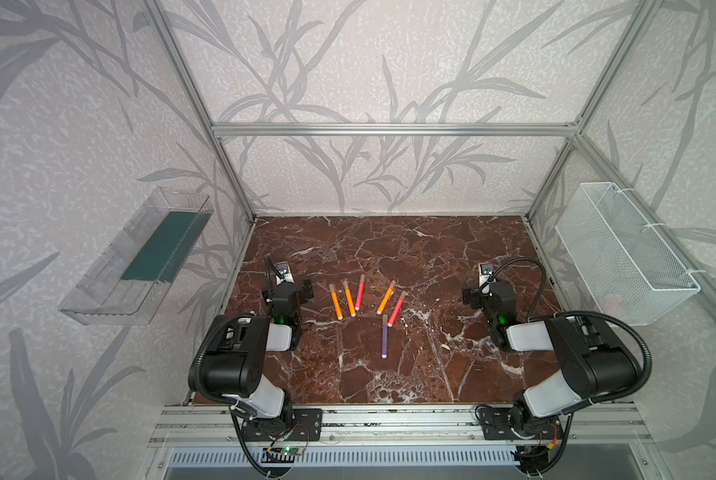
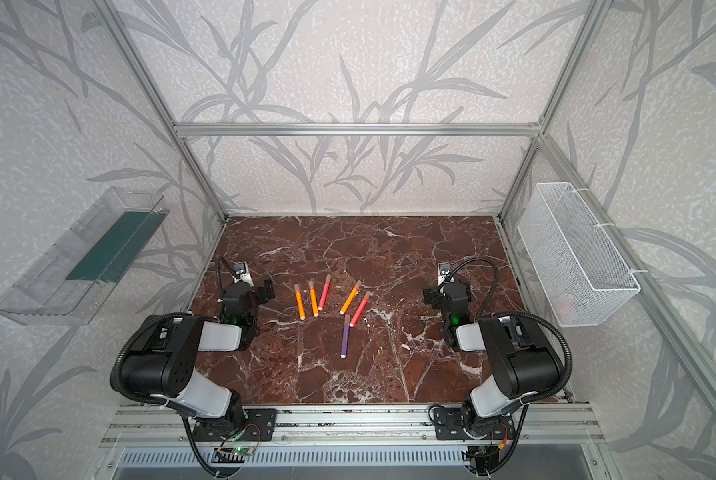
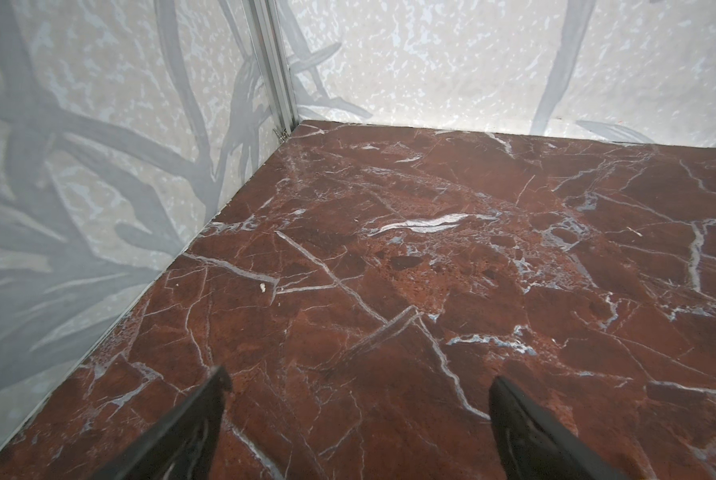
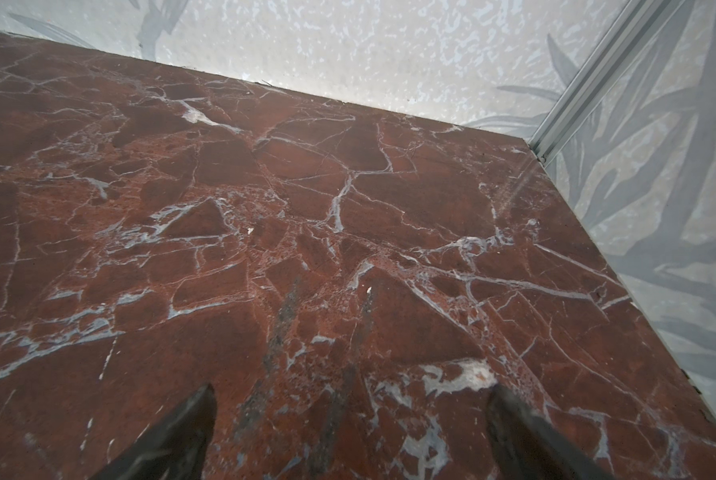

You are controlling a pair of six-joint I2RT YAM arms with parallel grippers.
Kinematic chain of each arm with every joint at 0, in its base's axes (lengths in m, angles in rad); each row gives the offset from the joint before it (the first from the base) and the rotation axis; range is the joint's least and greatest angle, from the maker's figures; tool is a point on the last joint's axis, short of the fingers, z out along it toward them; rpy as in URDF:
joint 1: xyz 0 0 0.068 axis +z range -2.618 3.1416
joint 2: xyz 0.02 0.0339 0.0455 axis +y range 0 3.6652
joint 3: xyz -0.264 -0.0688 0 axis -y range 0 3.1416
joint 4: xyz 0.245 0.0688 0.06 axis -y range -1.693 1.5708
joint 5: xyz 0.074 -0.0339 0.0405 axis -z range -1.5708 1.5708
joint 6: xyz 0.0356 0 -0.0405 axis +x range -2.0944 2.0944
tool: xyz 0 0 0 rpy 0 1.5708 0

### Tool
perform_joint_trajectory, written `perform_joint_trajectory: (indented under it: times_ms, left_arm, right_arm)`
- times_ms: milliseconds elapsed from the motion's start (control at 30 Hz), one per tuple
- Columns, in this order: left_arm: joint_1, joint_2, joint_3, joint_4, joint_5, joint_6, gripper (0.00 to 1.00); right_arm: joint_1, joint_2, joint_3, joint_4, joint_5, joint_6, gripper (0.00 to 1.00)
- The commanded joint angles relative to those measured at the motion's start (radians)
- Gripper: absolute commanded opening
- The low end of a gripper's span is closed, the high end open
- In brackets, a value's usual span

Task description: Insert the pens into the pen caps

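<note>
1. Top views both showed the table [image 1: 431, 374] as hard, glossy stone. A nudged pen would likely have rolled or skidded on it rather than stayed put.
2. In its wrist view the left gripper [image 3: 359, 376] had its fingers spread wide with only bare table between them. The right gripper [image 4: 352, 386] looked the same. Both held nothing and sat well apart from the pens, one on each side. Fingers that wide, brought down into the group, could have knocked a neighbouring pen aside.
3. The pens [image 1: 349, 300] lay flat mid-table between the two arms, three fanned on the left and two close together on the right. The purple pen [image 1: 384, 336] lay nearer the robot, its far end just beside a red pen [image 1: 397, 309]. That crowding was the main risk, since a grab at one could have dragged another.
4. The caps [image 1: 362, 278] appeared to sit already on the pens' far ends as grey tips. How firmly they were seated could not be told. A loose one might have slipped off if its pen had been lifted by that end.
</note>
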Motion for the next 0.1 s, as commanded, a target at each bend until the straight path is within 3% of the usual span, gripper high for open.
perform_joint_trajectory:
  times_ms: [0,67]
  left_arm:
    - [0.003,0.007,0.005,0.032,0.005,0.017,0.99]
    - [0.003,0.007,0.005,0.033,0.005,0.017,0.99]
  right_arm:
    - [-0.021,-0.02,0.032,-0.022,-0.04,0.019,0.99]
    - [-0.021,-0.019,0.03,-0.018,-0.039,0.018,0.99]
